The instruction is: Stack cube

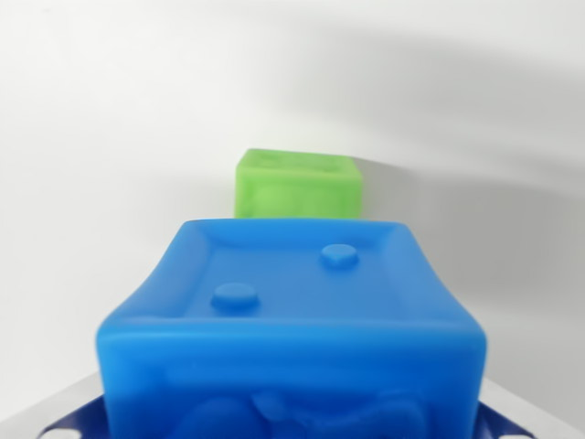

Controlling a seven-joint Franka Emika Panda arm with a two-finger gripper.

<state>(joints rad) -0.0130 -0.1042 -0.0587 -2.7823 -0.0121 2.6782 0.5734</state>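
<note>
No words on blue cube (302, 320), 2 bumps on top; green cube (298, 185) behind; can't tell fingers' grip

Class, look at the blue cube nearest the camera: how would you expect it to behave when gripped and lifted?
The blue cube looks glossy and rounded-edged, so probably smooth and a bit slippery. Its flat faces suggest it won't roll. It seems moulded plastic or rubber, likely light.
</note>
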